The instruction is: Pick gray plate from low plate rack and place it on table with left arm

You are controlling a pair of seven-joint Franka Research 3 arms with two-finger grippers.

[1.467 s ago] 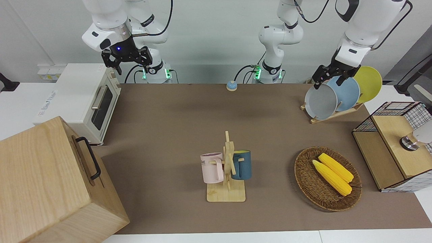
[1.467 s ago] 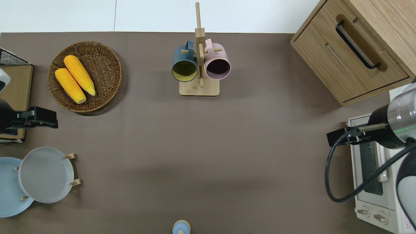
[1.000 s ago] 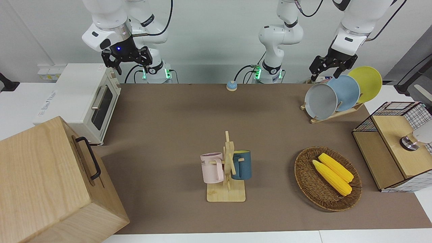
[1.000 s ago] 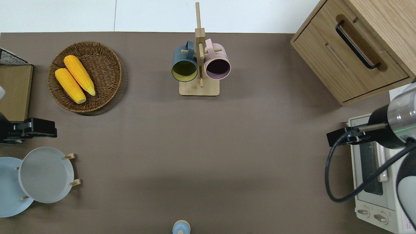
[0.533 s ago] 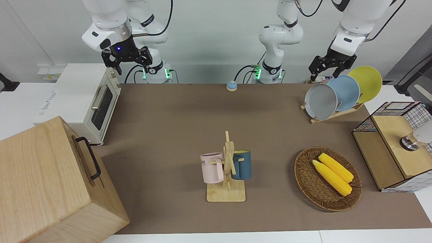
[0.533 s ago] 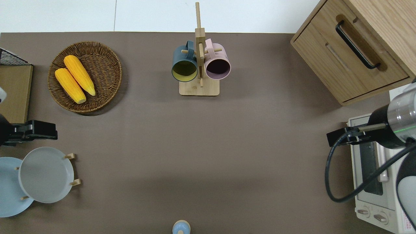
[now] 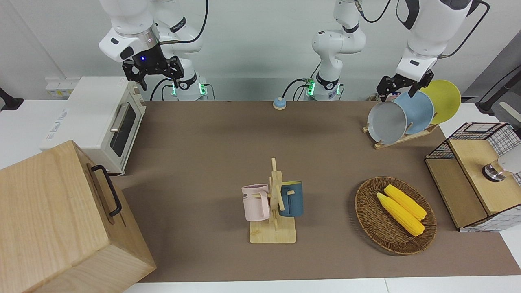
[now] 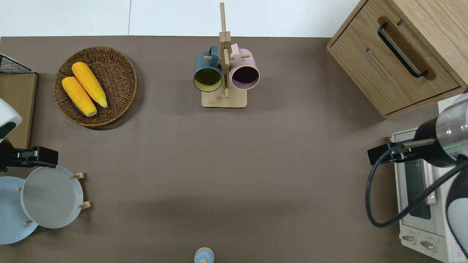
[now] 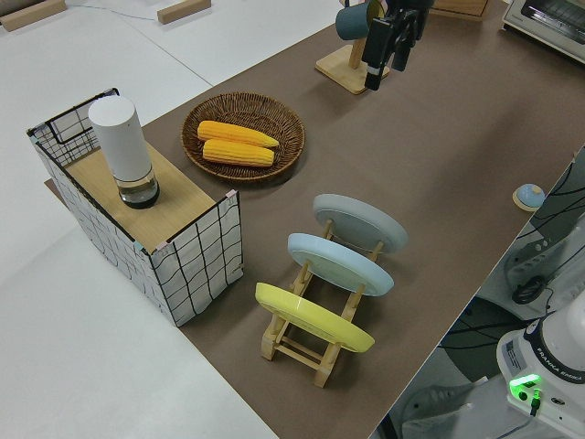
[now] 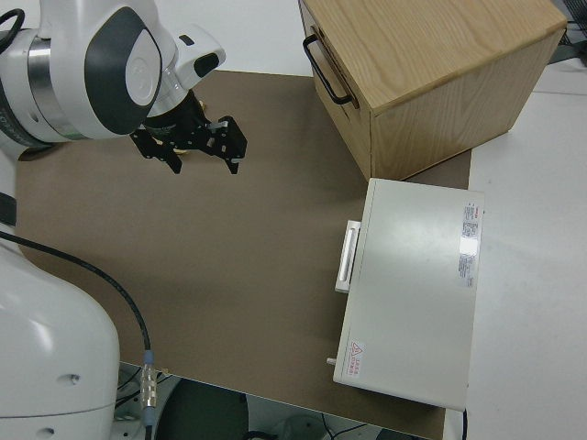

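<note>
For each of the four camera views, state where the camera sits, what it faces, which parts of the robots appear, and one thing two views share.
Front: across the table, facing both arms; left end effector above the gray plate.
Overhead: straight down on the table; both wrists at the edges.
Left side: raised at the plate rack end, looking along the table; only the left end effector shows.
Right side: beside the parked right arm, showing its open end effector.
Shared: front and overhead both show the corn basket.

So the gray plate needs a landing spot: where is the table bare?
The table is bare between the low plate rack, the mug stand and the toaster oven. It is crowded around the corn basket and the wire crate.
</note>
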